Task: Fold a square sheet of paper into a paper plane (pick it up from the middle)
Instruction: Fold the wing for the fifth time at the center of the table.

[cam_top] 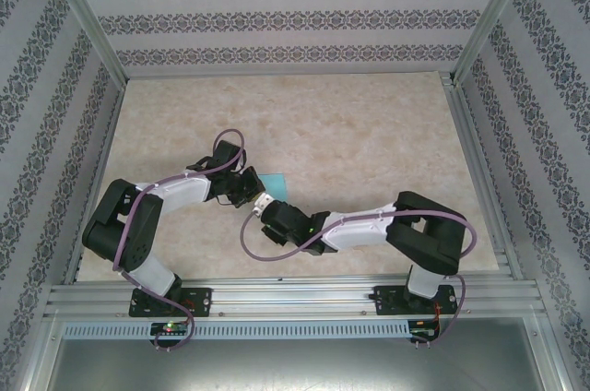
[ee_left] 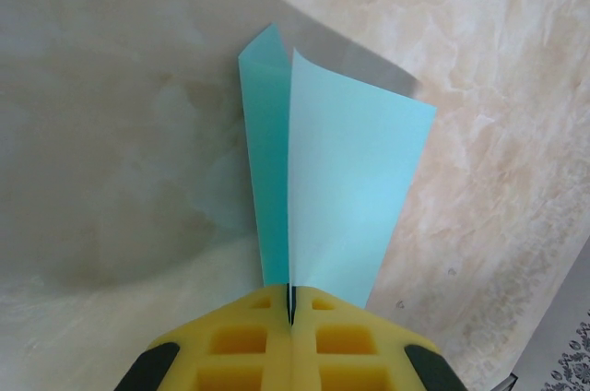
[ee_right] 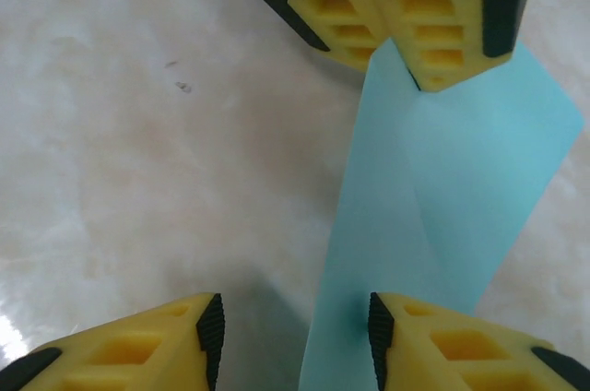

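Left claw [ee_left: 290,306]: one, clamped shut on folded edge of turquoise paper sheet [ee_left: 341,188].
Right claw [ee_right: 291,331]: one, jaws half apart, sheet's end between them, ungripped.
Sheet: one, mid-worktop [cam_top: 369,124], between claws.

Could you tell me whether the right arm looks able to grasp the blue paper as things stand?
Probably yes: the right gripper has its jaws open, and the sheet of paper reaches in between them, near one finger. The left gripper, shut on the far end, leaves that near end free.
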{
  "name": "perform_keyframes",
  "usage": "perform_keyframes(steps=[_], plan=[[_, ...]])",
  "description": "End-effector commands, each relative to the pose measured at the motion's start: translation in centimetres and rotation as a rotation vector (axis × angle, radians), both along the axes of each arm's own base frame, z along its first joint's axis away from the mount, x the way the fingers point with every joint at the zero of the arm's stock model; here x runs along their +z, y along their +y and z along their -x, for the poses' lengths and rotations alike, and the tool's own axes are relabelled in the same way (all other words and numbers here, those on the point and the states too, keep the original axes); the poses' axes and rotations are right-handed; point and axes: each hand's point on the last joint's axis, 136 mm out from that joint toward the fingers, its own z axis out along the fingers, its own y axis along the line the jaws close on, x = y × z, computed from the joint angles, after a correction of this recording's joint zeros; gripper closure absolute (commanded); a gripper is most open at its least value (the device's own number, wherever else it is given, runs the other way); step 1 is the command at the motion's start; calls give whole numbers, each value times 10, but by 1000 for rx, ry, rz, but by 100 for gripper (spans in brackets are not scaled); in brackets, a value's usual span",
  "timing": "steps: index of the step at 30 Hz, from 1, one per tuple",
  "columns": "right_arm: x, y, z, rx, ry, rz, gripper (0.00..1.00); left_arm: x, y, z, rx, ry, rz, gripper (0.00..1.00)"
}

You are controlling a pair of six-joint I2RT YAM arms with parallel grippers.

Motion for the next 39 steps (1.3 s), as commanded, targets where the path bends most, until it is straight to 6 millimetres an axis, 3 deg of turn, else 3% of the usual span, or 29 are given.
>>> perform_keyframes(steps=[1,6,14,16,19,21,24,28,32,39], plan=[[9,0,-17,-32,-149,72,58,9,1,-6,18,-22,19,100],[2,-3,-17,-30,-149,103,73,9,2,-6,20,-22,15,100],[-6,-3,-14,-27,-131,99,86,10,3,-6,25,-24,14,100],[-7,-4,-15,-34,-126,89,94,10,5,-4,26,-18,2,96],[-11,-3,-14,-36,-96,73,97,13,11,-1,31,-20,-31,88],[-15,-3,-13,-31,-64,57,100,14,18,1,45,-19,-66,72],[-21,-4,-13,-54,23,-11,100,19,30,6,57,-22,-128,57],[-19,-2,-13,-73,111,-132,100,30,51,13,93,-42,-219,45],[-17,1,-11,-77,226,-244,100,45,69,16,137,-89,-281,37],[-8,0,-18,-124,396,-439,100,54,75,22,155,-131,-281,37]])
